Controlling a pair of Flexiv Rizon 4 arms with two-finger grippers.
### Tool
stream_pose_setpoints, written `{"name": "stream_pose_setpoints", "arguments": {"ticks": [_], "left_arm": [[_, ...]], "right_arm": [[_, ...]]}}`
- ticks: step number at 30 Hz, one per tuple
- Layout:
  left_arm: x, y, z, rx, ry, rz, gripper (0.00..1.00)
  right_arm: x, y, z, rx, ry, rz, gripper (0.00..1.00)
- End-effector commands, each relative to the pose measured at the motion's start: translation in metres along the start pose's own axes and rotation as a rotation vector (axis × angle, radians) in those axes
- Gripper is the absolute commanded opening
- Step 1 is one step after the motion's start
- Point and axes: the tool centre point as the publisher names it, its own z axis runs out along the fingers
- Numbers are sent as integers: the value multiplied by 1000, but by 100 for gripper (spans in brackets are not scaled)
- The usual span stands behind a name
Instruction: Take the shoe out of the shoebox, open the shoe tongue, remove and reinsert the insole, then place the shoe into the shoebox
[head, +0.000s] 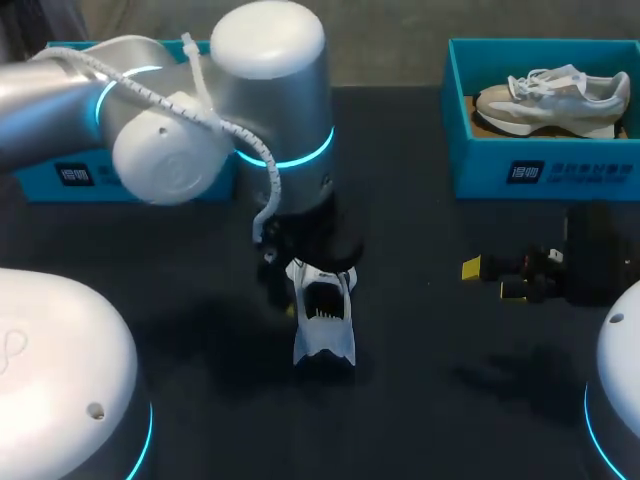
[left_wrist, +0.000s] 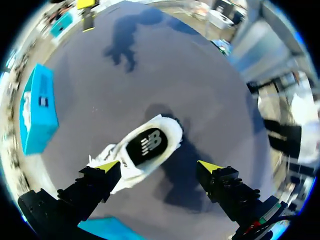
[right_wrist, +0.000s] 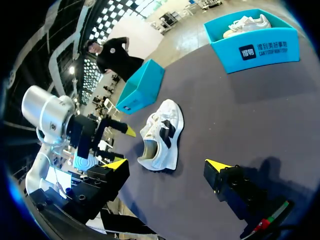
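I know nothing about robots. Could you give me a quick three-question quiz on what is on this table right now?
1. True or false: the white shoe lying on the table is clamped in the left gripper.
2. What lies in the right shoebox? A: a second shoe. B: a loose insole alone. C: nothing.
3. Fill the gap: the right gripper has its fingers ___.

Key: 1 false, since its fingers stand wide apart over the shoe. 2 A. 3 open.
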Motion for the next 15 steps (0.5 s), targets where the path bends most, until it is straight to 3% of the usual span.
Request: {"name": "stream_pose_setpoints", "arguments": {"ticks": [1,10,15], "left_arm": [[23,2,-5,-2,-71,-504,100],[39,-16,1,-17,-88,-714,100],[37,-23,11,-13,-77,-699,100]], "right_arm": [[1,-2,-3,-2,0,0,100],[1,-2,-3,-2,0,0,100],[1,-2,-3,-2,0,0,100]]}}
